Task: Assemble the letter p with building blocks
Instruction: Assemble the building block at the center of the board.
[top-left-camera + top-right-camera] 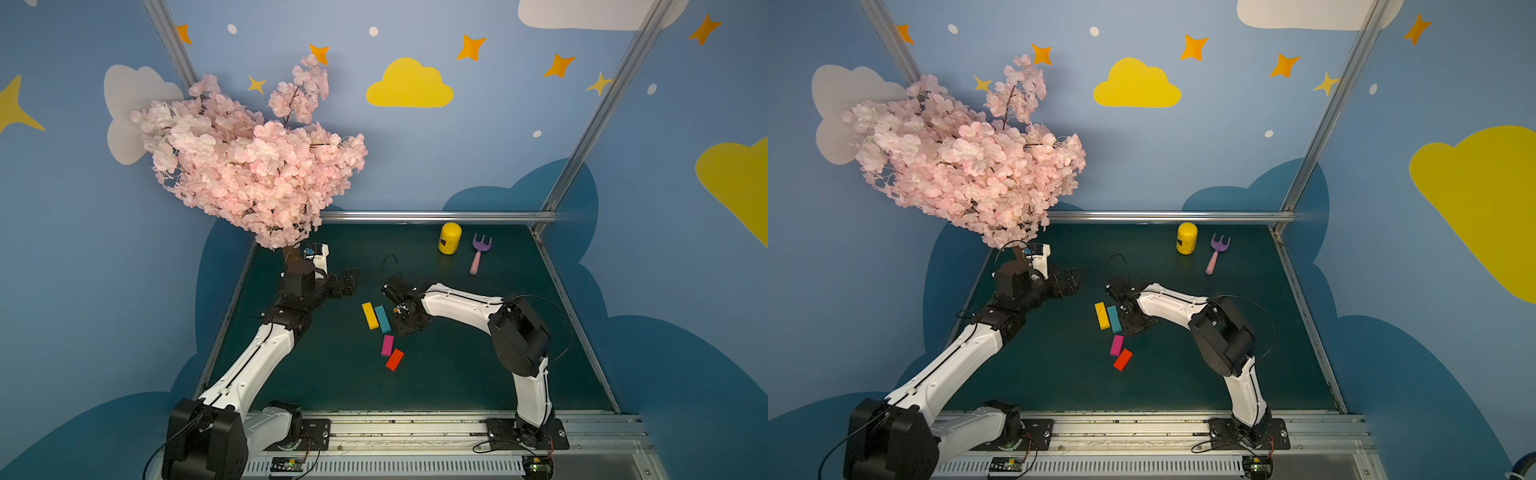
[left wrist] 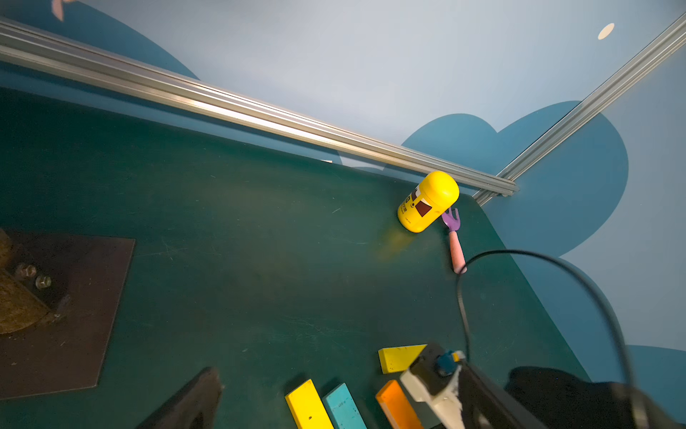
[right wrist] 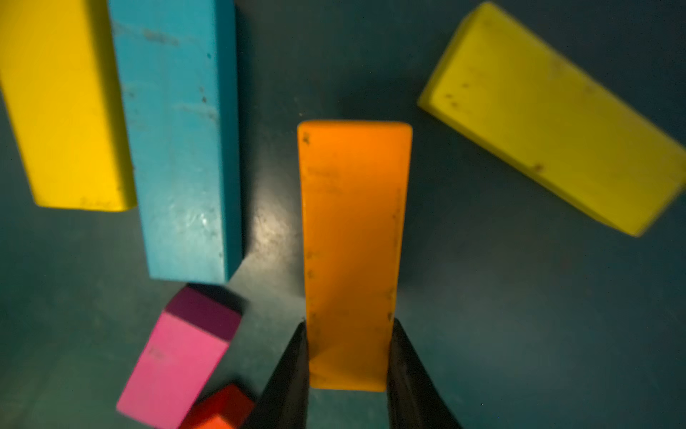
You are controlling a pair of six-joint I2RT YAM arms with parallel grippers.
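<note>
Orange block (image 3: 354,256): lay flat in the middle of the mat, its near end pinched by the right gripper (image 3: 349,334).
Right gripper: black fingers (image 3: 293,371) pressed against the block's two long sides, and the arm reached in from the near right.
Yellow block (image 1: 370,316) and teal block (image 1: 382,319): side by side, touching, just left of the orange block.
Second yellow block (image 3: 549,119): askew, to the far right of the orange block and apart from it.
Magenta block (image 1: 387,345) and red block (image 1: 394,360): nearer, with the red one just beside the magenta one's near end.
Left gripper (image 1: 348,283): jaws spread with nothing between them, left of the blocks.
Surface: a dark green mat (image 1: 457,365), scuffed, edged by aluminium rails (image 1: 436,217).
Far right of the mat: an upright yellow can (image 1: 449,238), with a purple-pink toy rake (image 1: 479,253) lying just right of it.
Far left: a pink blossom tree (image 1: 249,166) on a dark base plate (image 2: 74,315).
Room: blue walls (image 1: 498,137) painted with clouds, stars and dots.
</note>
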